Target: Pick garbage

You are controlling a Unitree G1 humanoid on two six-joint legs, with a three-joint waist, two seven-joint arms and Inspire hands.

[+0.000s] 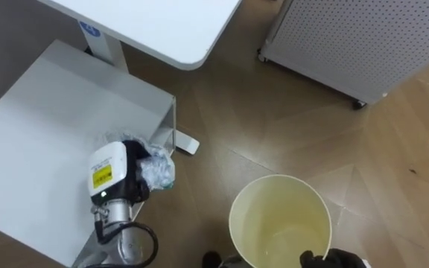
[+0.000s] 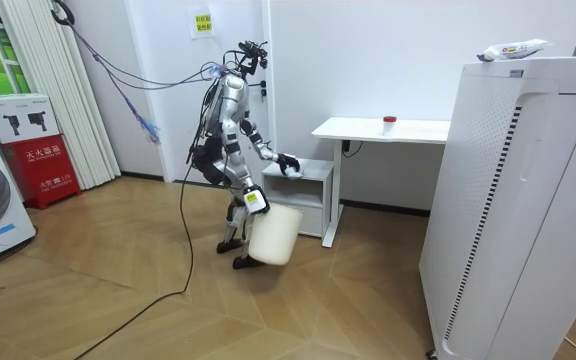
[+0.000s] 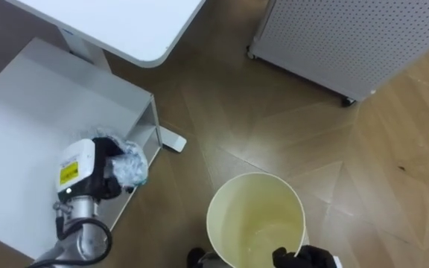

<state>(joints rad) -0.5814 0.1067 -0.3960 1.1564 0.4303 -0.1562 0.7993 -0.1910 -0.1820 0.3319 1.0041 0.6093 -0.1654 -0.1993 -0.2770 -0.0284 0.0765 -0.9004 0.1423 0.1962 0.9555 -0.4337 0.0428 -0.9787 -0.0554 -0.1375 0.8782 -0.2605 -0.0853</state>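
Observation:
A crumpled wad of clear plastic garbage [image 1: 158,170] [image 3: 131,167] is held in my left hand [image 1: 131,177] [image 3: 101,170], whose dark fingers curl round it at the right edge of a low white cabinet [image 1: 43,126]. A cream-coloured round bin [image 1: 274,199] [image 3: 253,201] hangs just right of and below the wad, its mouth facing up and its inside bare. My right hand [image 1: 335,260] [image 3: 305,258] grips its near rim. In the room view I stand bent slightly beside the cabinet [image 2: 313,185], with the bin [image 2: 273,236] carried off the floor at knee height.
A white desk [image 1: 162,30] stands over the cabinet's far side, its foot [image 1: 187,144] on the wooden floor. A white perforated unit on casters [image 1: 348,45] stands at the far right. In the room view a small red-capped cup [image 2: 390,123] sits on the desk.

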